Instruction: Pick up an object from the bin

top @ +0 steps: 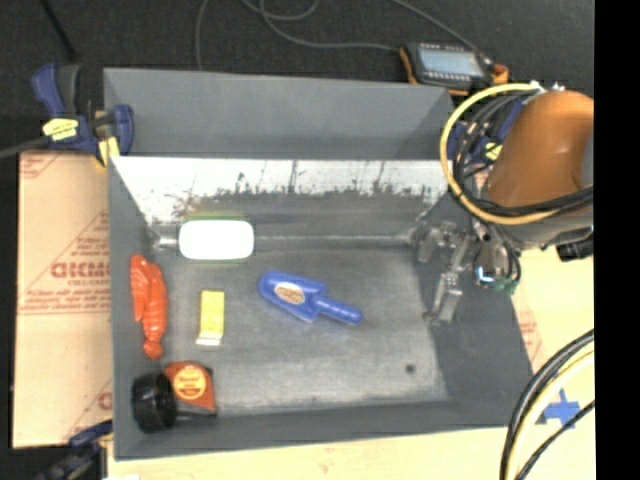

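My gripper [436,276] hangs over the right side of the bin, close to the right wall, open with nothing between its fingers. The nearest loose thing is a blue handled tool with an orange oval label [305,299], lying on the floor to the left of the gripper and apart from it. A small yellow block [211,316] lies further left.
A white oval pad [215,239] rests by the back wall. An orange-red rubbery toy [149,303] lies along the left wall. An orange and black tape measure [176,393] sits in the front left corner. The arm's orange cover and cables hang above the right rim.
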